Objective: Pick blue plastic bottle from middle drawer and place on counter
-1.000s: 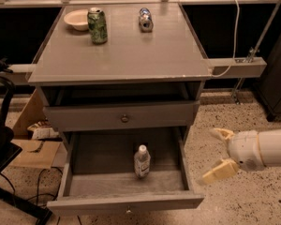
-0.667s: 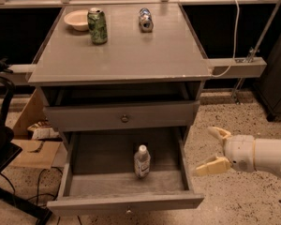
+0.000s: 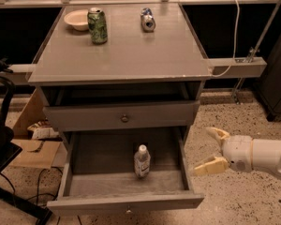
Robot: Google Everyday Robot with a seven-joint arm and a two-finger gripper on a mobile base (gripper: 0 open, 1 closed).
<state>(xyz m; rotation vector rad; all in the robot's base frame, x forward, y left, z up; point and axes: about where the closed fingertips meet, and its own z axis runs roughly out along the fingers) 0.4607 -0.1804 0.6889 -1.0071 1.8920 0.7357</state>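
The blue plastic bottle (image 3: 141,161), clear with a white cap and pale label, stands upright on the floor of the open middle drawer (image 3: 96,156), right of its centre. My gripper (image 3: 213,150) is open, to the right of the drawer and outside its right wall, at about the bottle's height, empty. The counter (image 3: 131,50) is the flat grey cabinet top above.
On the counter stand a green soda can (image 3: 97,26), a pale bowl (image 3: 76,18) and a small blue-silver can (image 3: 147,19) lying down. A partly open drawer with a round knob (image 3: 125,118) is above the open drawer. Cardboard (image 3: 33,149) and a black stand (image 3: 4,144) are left.
My gripper and arm have moved left, toward the drawer's right side. The small blue-silver can has rolled slightly right; the bottle and the other counter items have not moved.
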